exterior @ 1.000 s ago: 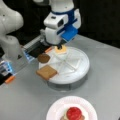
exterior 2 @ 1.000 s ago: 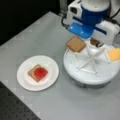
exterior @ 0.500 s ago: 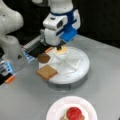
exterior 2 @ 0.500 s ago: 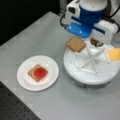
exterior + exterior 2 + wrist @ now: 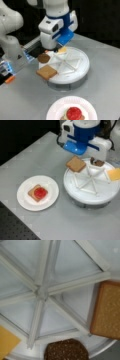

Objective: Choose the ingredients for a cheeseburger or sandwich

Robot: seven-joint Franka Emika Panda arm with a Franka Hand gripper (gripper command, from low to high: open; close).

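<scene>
Your gripper hangs over far-left part of divided tray; claw state cannot tell, fingers mostly hidden under wrist body.

Bread square lies on tray's near-left rim, overhanging edge. Patty just beside it. Cheese square at tray's right rim in a front view.

Judgement: pieces light, stiff, flat; take bread by opposite edges, the overhanging side easiest.

Sandwich, bread plus tomato disc, sits on plate, well apart from tray.

Mind raised dividers; grey table around offers open room.
</scene>
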